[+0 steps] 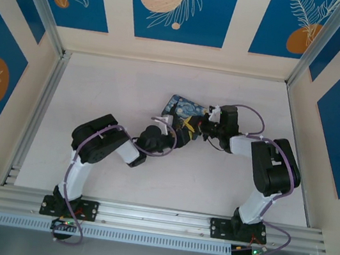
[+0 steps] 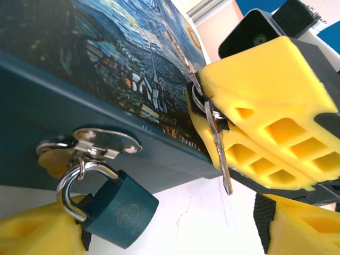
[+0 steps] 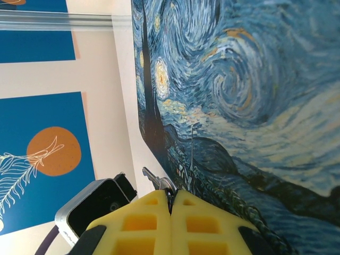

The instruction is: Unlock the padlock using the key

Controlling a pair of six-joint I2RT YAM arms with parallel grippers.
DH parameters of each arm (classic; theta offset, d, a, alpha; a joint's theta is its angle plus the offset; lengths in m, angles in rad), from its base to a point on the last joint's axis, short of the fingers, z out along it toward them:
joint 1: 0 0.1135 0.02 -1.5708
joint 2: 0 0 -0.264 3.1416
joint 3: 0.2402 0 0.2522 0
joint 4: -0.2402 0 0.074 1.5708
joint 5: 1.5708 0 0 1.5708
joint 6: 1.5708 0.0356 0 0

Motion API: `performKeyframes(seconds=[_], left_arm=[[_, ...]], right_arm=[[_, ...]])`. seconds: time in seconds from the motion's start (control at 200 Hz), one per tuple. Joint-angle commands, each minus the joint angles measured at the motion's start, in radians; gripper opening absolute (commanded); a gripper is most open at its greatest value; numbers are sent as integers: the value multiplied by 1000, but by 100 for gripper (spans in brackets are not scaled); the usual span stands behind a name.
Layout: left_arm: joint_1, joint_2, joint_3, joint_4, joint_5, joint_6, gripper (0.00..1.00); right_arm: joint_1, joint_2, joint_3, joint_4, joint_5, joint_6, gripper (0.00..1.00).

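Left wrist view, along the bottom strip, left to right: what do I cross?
One yellow left gripper finger → padlock → hanging tip of the key → the other yellow finger of the same gripper.

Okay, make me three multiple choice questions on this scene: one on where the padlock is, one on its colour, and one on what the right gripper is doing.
1. Where is the padlock?
A. Hanging from the silvery hasp on the side of the box
B. Lying flat on the table
C. Clamped in the right gripper

2. What colour is the padlock's body?
A. Bright red
B. White
C. Dark blue-green

3. What is the right gripper doing?
A. Standing wide open
B. Shut on the key
C. Shut on the padlock

Answers:
1 A: the left wrist view shows its shackle looped through the hasp.
2 C: its body is dark blue-green, close to the box's side.
3 B: its yellow fingers press together with the key poking out.
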Motion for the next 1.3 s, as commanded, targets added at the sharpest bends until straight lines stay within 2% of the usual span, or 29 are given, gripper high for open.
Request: performKeyframes(seconds=[0.0,0.175,0.46,0.625,0.815,1.295], left_arm=[[-8,14,-37,70,-19,-62,78],[-9,-19,-56,47,-32,-53,78],[-9,-3,-3,-137,-86,-37,75],[-9,-11,16,-293,-164,-16,68],[-9,-9,44,-379,-208,-5,61],[-9,24,77,-463,-256,-11,38]], right_arm=[[1,45,-27,-70,14,5,0],[1,57,-24,-60,11,10,0],[0,72,-27,-47,7,19,0],[0,73,-24,-47,6,22,0],[1,74,-19,-50,4,21,0],[1,76,-24,-46,4,22,0]])
